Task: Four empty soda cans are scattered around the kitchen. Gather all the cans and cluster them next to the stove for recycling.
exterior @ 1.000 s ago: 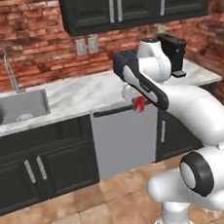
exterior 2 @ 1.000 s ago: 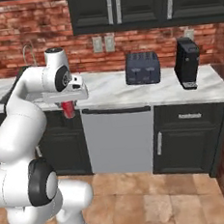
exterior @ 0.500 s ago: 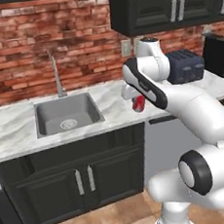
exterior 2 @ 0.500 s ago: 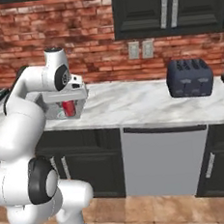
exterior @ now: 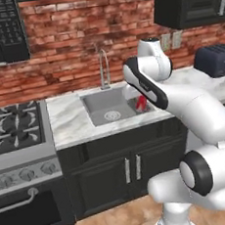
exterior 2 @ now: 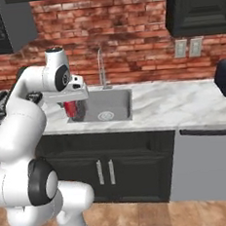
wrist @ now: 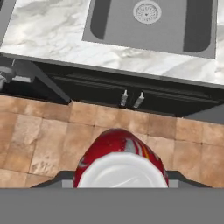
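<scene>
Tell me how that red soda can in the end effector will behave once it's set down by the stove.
The red cylindrical soda can with the silver top looks thin-walled and light, so hard squeezing by the end effector could probably dent it. Its glossy skin may slip. On the white marble counter it should stand on its flat end, but would likely roll if tipped.

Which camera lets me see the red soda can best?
The hand view: the red can looms close, its silver end toward the camera. In the right base view it hangs small under the end effector; in the left base view it also shows small, beside the arm.
</scene>
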